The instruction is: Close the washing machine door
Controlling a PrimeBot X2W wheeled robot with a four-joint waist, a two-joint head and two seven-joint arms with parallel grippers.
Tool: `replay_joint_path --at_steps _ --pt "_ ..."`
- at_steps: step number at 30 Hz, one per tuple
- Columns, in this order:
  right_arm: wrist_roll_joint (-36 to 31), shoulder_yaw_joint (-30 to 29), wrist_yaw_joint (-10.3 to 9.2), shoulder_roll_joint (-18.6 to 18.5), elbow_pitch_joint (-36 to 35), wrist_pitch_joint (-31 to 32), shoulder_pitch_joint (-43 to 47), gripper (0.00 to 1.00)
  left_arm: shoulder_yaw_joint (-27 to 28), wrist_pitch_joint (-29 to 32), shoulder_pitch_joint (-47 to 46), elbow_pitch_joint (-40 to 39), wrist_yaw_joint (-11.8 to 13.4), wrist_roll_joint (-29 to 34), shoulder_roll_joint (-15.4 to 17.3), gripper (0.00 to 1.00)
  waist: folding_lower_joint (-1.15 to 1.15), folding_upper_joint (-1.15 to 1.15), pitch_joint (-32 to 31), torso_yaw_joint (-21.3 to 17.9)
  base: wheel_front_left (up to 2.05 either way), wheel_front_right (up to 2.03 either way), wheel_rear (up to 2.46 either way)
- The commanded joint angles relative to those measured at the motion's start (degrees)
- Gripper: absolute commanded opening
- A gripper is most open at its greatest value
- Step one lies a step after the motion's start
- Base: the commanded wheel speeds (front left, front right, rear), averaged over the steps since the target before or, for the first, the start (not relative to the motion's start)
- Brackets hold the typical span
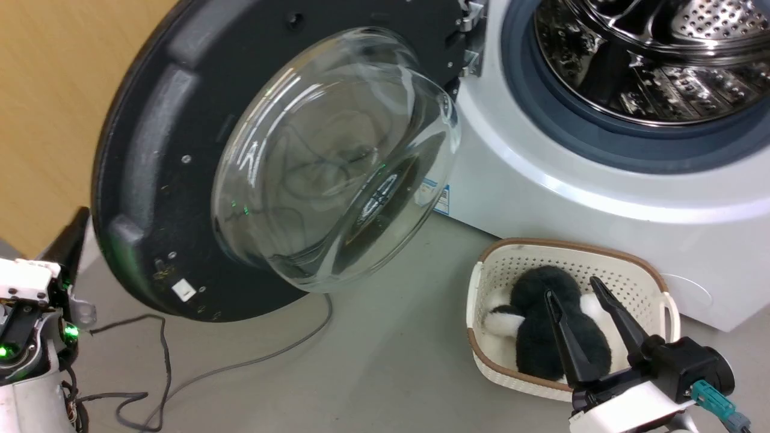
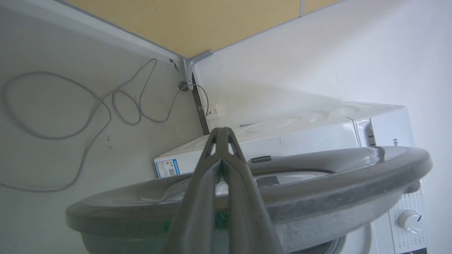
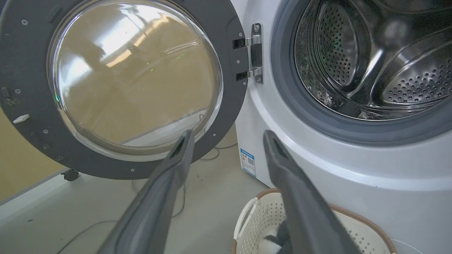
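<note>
Left claw (image 2: 221, 131) shut beside the open door; right claw (image 1: 571, 287) spread wide, holding nothing.
I see the washing machine door (image 1: 150, 156) swung wide open to the left of the machine (image 1: 541, 186), hanging on its hinge (image 3: 255, 53), glass bowl (image 1: 325, 162) bulging toward me. My left fingers (image 2: 243, 197) cross the door's outer rim in the wrist view; contact I cannot tell. Past the hinge, the grey rubber ring (image 1: 601, 144) frames the steel drum (image 1: 649, 54). My right claw hovers over a white basket (image 1: 656, 282) holding a black-and-white plush (image 1: 529, 349); a grey cable (image 1: 240, 364) trails across the floor.
</note>
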Motion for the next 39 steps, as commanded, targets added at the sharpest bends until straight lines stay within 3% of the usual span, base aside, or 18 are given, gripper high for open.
replay_joint_path --at_steps 1,9,17,22,23,27,34,39 --pt "-0.4 0.0 0.05 -0.2 -0.1 -0.3 -0.8 1.00 -0.1 2.0 -0.3 0.4 -0.1 -0.7 0.8 0.00 0.00 0.00 0.0 -0.5 0.00 0.00 0.00" --pt "-0.5 -0.4 0.05 0.3 -0.1 -0.3 -0.1 1.00 -1.6 13.2 3.5 -0.5 -1.8 -5.3 2.1 0.00 0.00 0.00 -1.1 -2.0 0.00 0.00 0.00" --pt "-0.1 -2.3 0.05 2.2 -0.3 -0.3 1.1 1.00 -3.7 23.4 11.1 -8.0 -2.7 -9.5 0.7 0.00 0.00 0.00 -4.5 -4.0 0.00 0.00 0.00" --pt "0.1 -3.0 0.05 2.9 -0.1 -0.3 2.3 1.00 -5.6 27.2 15.8 -14.0 -2.1 -10.6 -1.3 0.00 0.00 0.00 -6.5 -5.3 0.00 0.00 0.00" --pt "0.0 -3.6 0.05 3.3 -0.2 -0.3 2.9 1.00 -6.7 28.9 17.7 -17.7 -1.0 -11.8 -3.3 0.00 0.00 0.00 -7.4 -6.0 0.00 0.00 0.00" --pt "-0.1 -3.9 0.05 3.8 -1.1 -0.3 3.6 1.00 -10.5 31.7 22.2 -25.4 1.4 -12.3 -6.3 0.00 0.00 0.00 -8.2 -7.8 0.00 0.00 0.00" --pt "-0.7 -4.3 0.05 3.9 -2.2 -0.3 3.3 1.00 -17.4 29.9 27.2 -33.3 6.2 -18.3 -9.0 0.00 0.00 0.00 -7.0 -12.9 0.00 0.00 0.00" --pt "-1.1 -4.3 0.05 3.0 -2.8 -0.3 3.0 1.00 -24.3 22.7 27.5 -33.5 5.9 -22.0 -9.2 0.00 0.00 0.00 -4.9 -17.5 0.00 0.00 0.00"
